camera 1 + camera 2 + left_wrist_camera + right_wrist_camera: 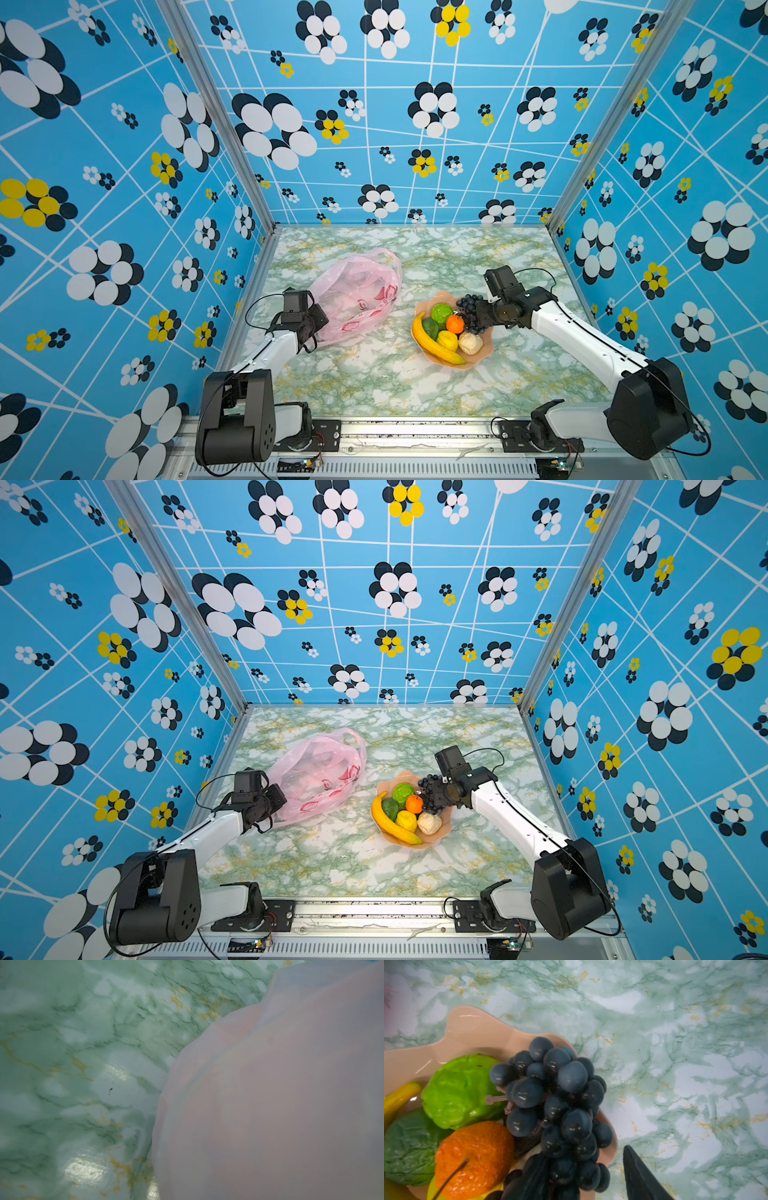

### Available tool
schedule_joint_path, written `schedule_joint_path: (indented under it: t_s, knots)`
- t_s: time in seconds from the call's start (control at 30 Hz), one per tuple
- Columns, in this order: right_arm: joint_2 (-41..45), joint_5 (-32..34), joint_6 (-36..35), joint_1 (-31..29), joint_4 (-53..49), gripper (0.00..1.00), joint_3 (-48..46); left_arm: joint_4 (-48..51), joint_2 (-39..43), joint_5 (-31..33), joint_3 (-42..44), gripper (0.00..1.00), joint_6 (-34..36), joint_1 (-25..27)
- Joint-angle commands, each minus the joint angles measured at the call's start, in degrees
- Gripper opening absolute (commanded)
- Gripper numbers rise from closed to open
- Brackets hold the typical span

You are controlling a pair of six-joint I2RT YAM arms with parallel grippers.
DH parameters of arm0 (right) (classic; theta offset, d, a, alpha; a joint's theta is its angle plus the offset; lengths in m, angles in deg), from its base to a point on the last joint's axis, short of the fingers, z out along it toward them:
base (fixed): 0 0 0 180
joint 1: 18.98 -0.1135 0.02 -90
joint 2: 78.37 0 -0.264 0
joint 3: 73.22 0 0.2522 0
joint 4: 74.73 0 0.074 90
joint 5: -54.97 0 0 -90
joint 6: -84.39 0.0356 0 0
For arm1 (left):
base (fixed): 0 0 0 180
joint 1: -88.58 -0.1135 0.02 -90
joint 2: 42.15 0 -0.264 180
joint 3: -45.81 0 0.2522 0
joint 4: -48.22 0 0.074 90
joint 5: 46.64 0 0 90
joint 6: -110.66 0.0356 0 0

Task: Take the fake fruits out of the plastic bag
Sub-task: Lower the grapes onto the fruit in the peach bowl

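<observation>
Right wrist view sits close over the grape bunch [556, 1093], which lies across the rim of the peach wavy-edged dish [471, 1028]. The right gripper [582, 1152] is released. Its two dark fingers [639, 1176] stand apart, one tucked against the grapes and the other clear of them over bare surface [675, 1043]. Beside the grapes in the dish are a bright green fruit [460, 1091], a dark green fruit [409, 1147] and an orange [475, 1153].

In both top views the dish stands right of the surface's middle. It also holds a banana [432, 347] along its near-left side, a yellow fruit [447, 340] and a beige fruit [470, 343]. The pink plastic bag [357, 291] lies crumpled left of the middle, near the dish but not touching it. The left gripper [316, 328] is clenched at the bag's near-left edge; whether it pinches the plastic I cannot tell. The left wrist view shows blurred pink bag against the marbled surface.
</observation>
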Motion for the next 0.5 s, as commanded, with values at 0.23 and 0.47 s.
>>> schedule_joint_path:
  t_s: [0.23, 0.47]
  knots:
    - [1.7, -0.7, 1.3, 0.3, -2.2, 0.61, -0.9, -1.0, -0.9, -0.8, 0.1, 0.01, 1.1, 0.3]
    - [3.8, -0.5, 1.5, 0.3, -3.9, 0.70, 1.2, 0.2, -2.6, -0.9, -3.1, 0.01, 0.9, 3.6]
